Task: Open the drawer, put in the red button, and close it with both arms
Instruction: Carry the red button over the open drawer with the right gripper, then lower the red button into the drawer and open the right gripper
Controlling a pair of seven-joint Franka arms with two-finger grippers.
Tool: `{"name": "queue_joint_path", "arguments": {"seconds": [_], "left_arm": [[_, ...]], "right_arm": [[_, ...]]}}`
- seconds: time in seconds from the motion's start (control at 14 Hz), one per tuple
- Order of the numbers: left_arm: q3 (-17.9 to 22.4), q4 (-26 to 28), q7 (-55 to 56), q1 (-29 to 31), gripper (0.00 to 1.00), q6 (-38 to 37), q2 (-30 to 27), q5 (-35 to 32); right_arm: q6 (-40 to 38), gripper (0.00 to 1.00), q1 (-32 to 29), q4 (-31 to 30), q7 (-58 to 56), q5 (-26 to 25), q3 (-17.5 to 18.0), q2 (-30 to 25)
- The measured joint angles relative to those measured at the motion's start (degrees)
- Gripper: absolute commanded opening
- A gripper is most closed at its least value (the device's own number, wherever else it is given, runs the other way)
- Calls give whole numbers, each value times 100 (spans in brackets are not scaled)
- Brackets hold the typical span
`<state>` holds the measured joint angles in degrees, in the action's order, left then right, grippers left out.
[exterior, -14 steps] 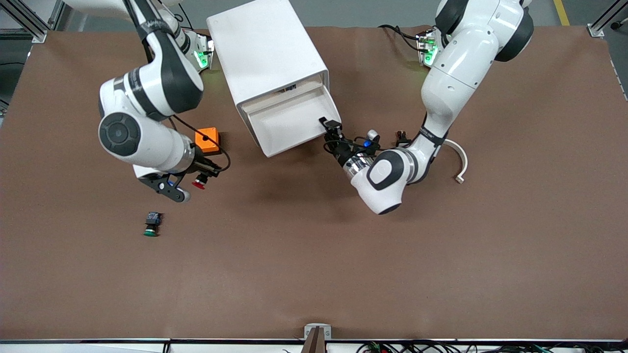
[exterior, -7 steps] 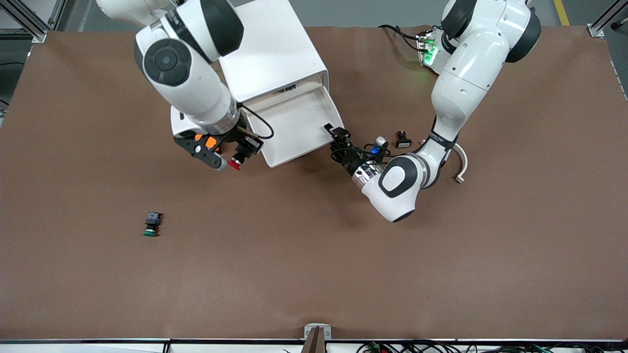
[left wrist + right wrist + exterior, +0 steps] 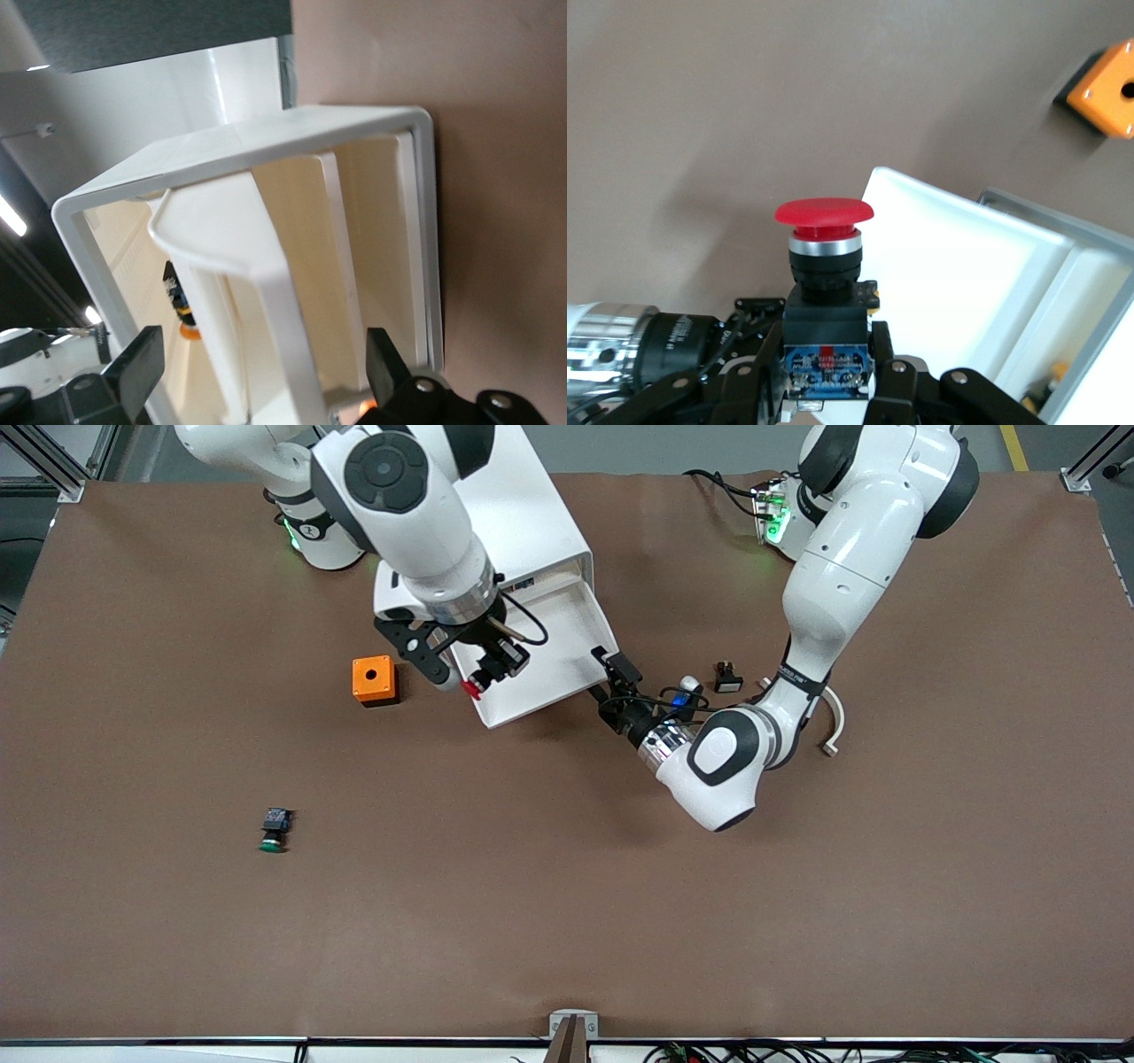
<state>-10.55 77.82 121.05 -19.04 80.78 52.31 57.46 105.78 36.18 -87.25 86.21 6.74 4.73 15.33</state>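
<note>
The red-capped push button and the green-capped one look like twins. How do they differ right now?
The red-capped push button with black body is up in the air, clamped in the right gripper over the open white plastic drawer; the green-capped push button lies alone on the brown table, nearer the front camera. The caps differ in colour. The red one is held on its side in the jaws; the green one lies on its side too. Both share a black body.
</note>
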Motion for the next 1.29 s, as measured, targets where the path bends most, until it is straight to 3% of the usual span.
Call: {"name": "queue_joint_path", "arguments": {"seconds": [0.36,0.64,1.07,1.14,1.21,1.29], "left_arm": [[258,-557,-1411,190,100,0,-135,-457],[302,-918,-3140,175,100,62,-251,-1748],[277,-1013,-4740,-30,100,1145,-578,-3459],[277,-1022,-4929,-47,100,1315,-652,-3593],[277,-1025,-5096,-52,100,1466,-730,-3737],[277,-1029,-5257,-51,100,1612,-807,-3926]], "right_arm": [[823,0,475,-752,789,-514,-1,93],[1239,0,792,-1067,1370,-899,-3,351],[1771,0,1068,-1457,1937,-1157,-8,610],[1789,7,1094,-1496,1995,-1158,-8,613],[1815,42,1111,-1532,2040,-1160,-8,613],[1827,99,1122,-1553,2067,-1161,-9,613]]}}
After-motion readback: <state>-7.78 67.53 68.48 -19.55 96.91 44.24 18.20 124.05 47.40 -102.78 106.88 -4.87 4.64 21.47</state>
